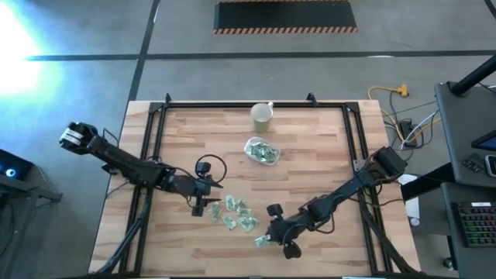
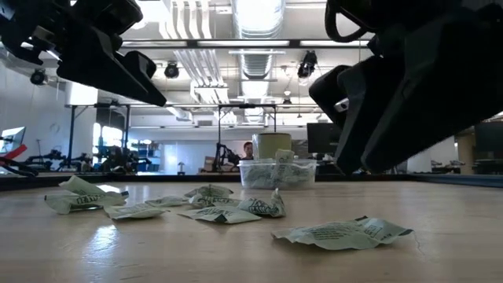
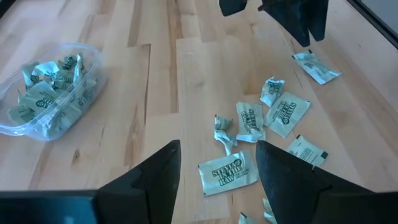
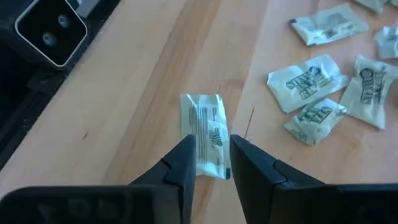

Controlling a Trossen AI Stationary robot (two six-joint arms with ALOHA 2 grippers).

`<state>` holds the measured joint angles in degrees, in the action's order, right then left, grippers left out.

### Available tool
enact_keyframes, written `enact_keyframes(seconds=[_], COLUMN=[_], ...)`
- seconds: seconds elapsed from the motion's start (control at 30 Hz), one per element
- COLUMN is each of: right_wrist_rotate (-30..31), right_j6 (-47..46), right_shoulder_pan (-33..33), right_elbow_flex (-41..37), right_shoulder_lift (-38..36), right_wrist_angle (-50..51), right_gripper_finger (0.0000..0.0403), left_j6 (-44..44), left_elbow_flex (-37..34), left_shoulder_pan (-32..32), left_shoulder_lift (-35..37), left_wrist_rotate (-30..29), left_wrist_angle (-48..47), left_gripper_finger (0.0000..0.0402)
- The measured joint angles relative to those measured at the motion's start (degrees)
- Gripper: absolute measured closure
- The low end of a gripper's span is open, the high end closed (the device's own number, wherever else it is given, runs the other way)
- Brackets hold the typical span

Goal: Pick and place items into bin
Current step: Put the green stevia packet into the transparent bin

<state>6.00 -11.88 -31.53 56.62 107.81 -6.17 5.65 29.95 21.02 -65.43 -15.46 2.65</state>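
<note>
Several pale-green-and-white packets point(image 1: 235, 215) lie loose on the wooden table near its near edge, also seen in the low view point(image 2: 212, 206). The clear bin point(image 1: 262, 151) sits at mid-table with packets inside point(image 3: 46, 87). My left gripper point(image 1: 208, 208) hovers open over the left end of the cluster; packets show between its fingers point(image 3: 217, 163). My right gripper point(image 1: 267, 236) hovers over a lone packet point(image 4: 204, 134) that lies flat on the table point(image 2: 342, 232); its fingers point(image 4: 208, 155) are only a narrow gap apart, one on either side of the packet's end, above it.
A pale cream cup point(image 1: 262, 116) stands beyond the bin near the far edge. A black metal frame point(image 1: 159, 116) runs along the table's sides. Bare wood lies between the cluster and the bin. A person shows far off in the room point(image 2: 248, 149).
</note>
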Motion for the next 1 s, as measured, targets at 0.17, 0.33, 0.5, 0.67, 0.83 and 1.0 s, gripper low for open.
enact_keyframes(seconds=[0.17, 0.33, 0.5, 0.67, 0.83, 1.0], right_wrist_rotate=[0.0, 0.0, 0.0, 0.3, 2.2, 3.2], right_j6=[-1.2, -1.2, -1.5, -1.7, -3.1, -3.8], right_shoulder_pan=[-0.2, -0.2, -0.2, -0.2, -0.3, -0.5], right_elbow_flex=[0.1, 0.1, 0.1, 0.2, 0.3, 0.3], right_shoulder_lift=[0.8, 2.9, 4.5, 5.4, 6.0, 5.8], right_wrist_angle=[-0.7, -2.4, -2.2, -2.0, -1.7, -1.3], right_gripper_finger=[0.0276, 0.0242, 0.0222, 0.0219, 0.0235, 0.0274], left_j6=[0.0, 0.0, 0.0, 0.0, 0.0, 0.0], left_elbow_flex=[0.0, -0.1, -0.3, -0.3, -0.4, -0.4], left_shoulder_pan=[0.0, 0.0, 0.0, 0.0, 0.0, 0.0], left_shoulder_lift=[0.0, 0.0, 0.0, 0.0, 0.0, 0.0], left_wrist_rotate=[0.0, 0.0, 0.0, 0.0, 0.0, 0.0], left_wrist_angle=[0.3, 0.4, 0.4, 0.5, 0.9, 1.2], left_gripper_finger=[0.021, 0.021, 0.021, 0.021, 0.021, 0.021])
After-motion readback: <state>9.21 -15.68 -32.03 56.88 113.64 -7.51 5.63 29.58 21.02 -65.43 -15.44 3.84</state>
